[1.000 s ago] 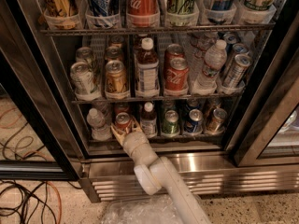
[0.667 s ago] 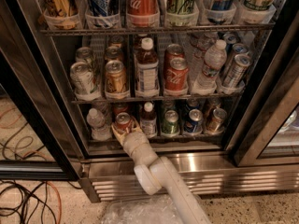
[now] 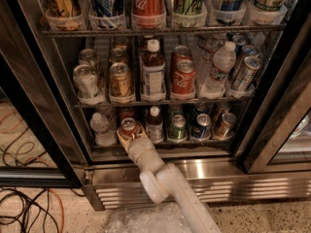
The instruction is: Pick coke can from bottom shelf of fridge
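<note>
Lower centre of frame: white arm (image 3: 167,186) runs up from the bottom edge into the open fridge (image 3: 204,171).

Hand (image 3: 129,131) sits at the left part of the bottom shelf (image 3: 209,141), just left of frame centre. Its fingers (image 3: 120,136) flank the coke can (image 3: 129,124), one on each side and touching it. Reads as clamped on the can, not merely hovering beside it.

Coke can: upright, silver top and tab showing, still inside the shelf behind the front rail. Not lifted as far as I can tell.

Neighbours:
- clear water bottle (image 3: 100,128) just to the left
- small dark bottle (image 3: 154,124) just to the right, close to the right finger
- green can (image 3: 178,127) and blue can (image 3: 202,125) further right, apart from the hand

Change over the last second: the fingers closed on the can. Hand, arm and can all hold the same places. The neighbours have not shifted either.

Judgement: a still hand around the can suggests the reach is finished and the grasp is settling or already made. What is left is the pull-out. That calls for a slight lift to get over the rail, then a straight draw back toward the lower frame.

Risk: the dark bottle is tight on the right and could be nudged or tipped if the can swings sideways.
</note>
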Robot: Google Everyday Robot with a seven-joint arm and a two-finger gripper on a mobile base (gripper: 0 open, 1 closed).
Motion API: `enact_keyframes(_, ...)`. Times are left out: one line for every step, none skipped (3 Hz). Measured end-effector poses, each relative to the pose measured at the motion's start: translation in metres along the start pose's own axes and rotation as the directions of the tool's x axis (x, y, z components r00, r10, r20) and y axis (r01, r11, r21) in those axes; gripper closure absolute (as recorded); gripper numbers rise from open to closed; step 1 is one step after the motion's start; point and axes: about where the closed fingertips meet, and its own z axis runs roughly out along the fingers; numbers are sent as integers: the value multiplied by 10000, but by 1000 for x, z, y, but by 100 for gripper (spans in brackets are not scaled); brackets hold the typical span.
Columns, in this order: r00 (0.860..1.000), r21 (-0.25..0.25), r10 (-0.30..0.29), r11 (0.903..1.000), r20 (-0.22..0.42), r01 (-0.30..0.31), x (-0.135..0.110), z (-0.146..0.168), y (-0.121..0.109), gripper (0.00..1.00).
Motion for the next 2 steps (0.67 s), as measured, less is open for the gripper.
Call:
enact_keyframes(10000, -27, -8, 10000, 14, 8, -4, -1, 0, 100)
enact_keyframes(10000, -84, -23, 10000, 42, 23, -9, -3, -1, 100)
